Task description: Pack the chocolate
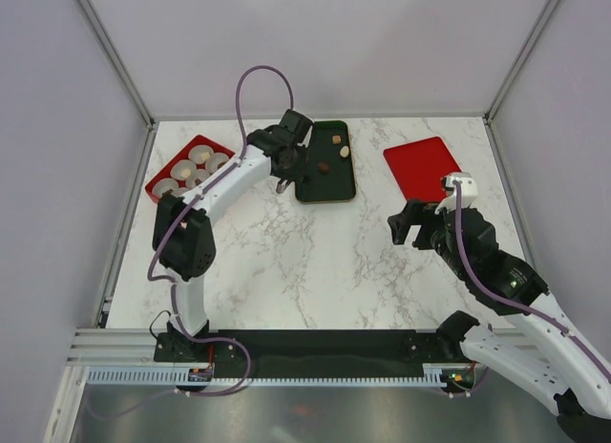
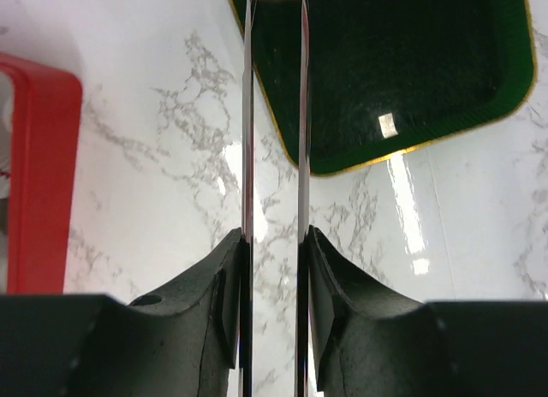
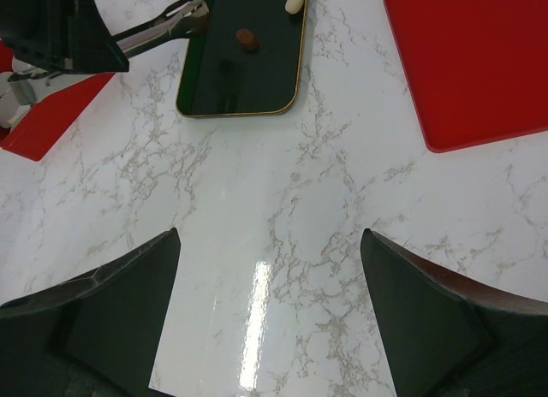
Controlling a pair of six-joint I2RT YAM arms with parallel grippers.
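Three pieces of chocolate lie on the dark green tray [image 1: 325, 185]: a tan one [image 1: 338, 137], a cream one [image 1: 345, 151] and a brown one [image 1: 324, 167]. My left gripper [image 1: 284, 162] is shut on long metal tongs [image 2: 247, 115], its fingers [image 2: 214, 311] pressing both blades close together. The tongs point down at the tray's left edge. From the right wrist, the tongs [image 3: 158, 29] show a dark brownish bit at their tips, and I cannot tell what it is. My right gripper [image 3: 270, 311] hangs open over bare marble, nothing between its fingers.
A red box [image 1: 162, 176] with several white paper cups [image 1: 200, 155] stands left of the tray. A flat red lid [image 1: 421, 166] lies to the tray's right. White walls close in the marble table.
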